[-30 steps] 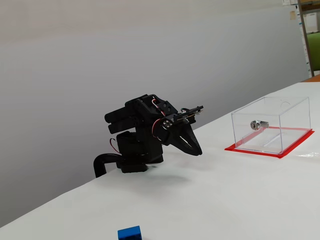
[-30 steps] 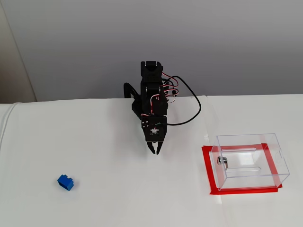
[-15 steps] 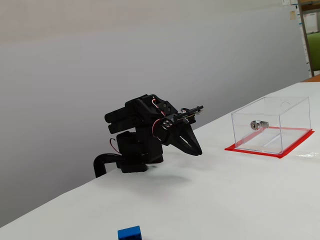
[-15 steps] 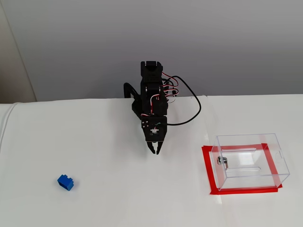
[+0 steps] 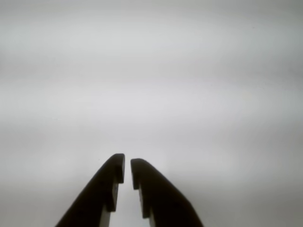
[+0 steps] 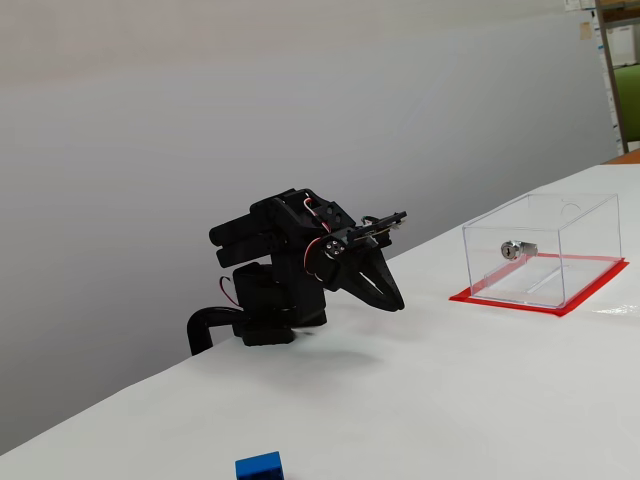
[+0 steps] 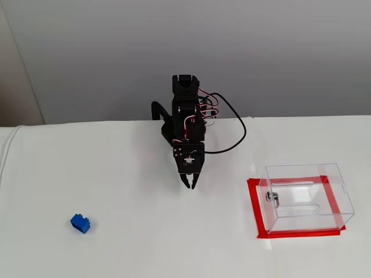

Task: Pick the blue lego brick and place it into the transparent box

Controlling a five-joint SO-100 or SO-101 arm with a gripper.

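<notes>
The blue lego brick (image 7: 80,223) lies on the white table at the front left, far from the arm; it also shows at the bottom edge of a fixed view (image 6: 260,467). The transparent box (image 7: 307,197) with a silver lock (image 7: 272,198) stands on a red base at the right, also in a fixed view (image 6: 545,250). My gripper (image 7: 189,185) hangs folded near the arm's base, pointing down at the table, between brick and box. Its jaws are nearly together and hold nothing, as the wrist view (image 5: 128,172) shows. Brick and box are out of the wrist view.
The black arm base (image 7: 184,110) with its cable (image 7: 235,139) stands at the table's back edge against a grey wall. The white table (image 7: 145,243) spreads around the gripper.
</notes>
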